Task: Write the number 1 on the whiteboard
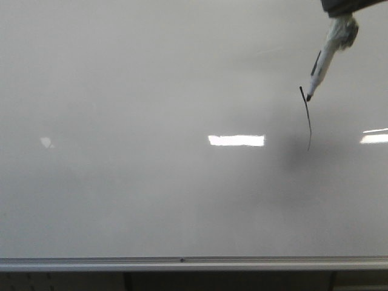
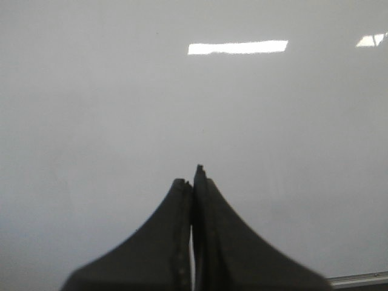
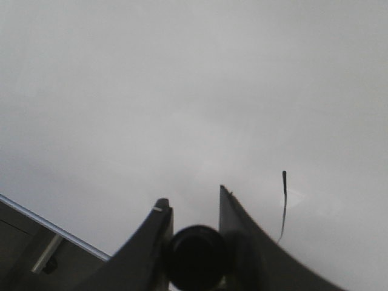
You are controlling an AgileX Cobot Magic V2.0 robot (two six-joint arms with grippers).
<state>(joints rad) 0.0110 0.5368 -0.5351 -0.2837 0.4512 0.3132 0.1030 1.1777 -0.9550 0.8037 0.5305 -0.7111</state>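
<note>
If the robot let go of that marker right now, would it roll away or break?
The marker looks slim and round, so it would probably roll once it landed. It seems light, rigid plastic, unlikely to break. The right gripper clamps its barrel, so it apparently isn't too slippery.

Handwritten number 1 (image 1: pixel 307 118) on whiteboard (image 1: pixel 121 91); nothing else legible.

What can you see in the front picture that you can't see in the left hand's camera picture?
Only the front view shows the number 1, a thin black stroke, and the marker with its tip by the stroke's top, reaching in from the upper right corner. Only the left wrist view shows the left gripper, its dark fingers pressed together with nothing between them. Both show the pale whiteboard, the bright light reflections on it, and the silver rail along its lower edge.
</note>
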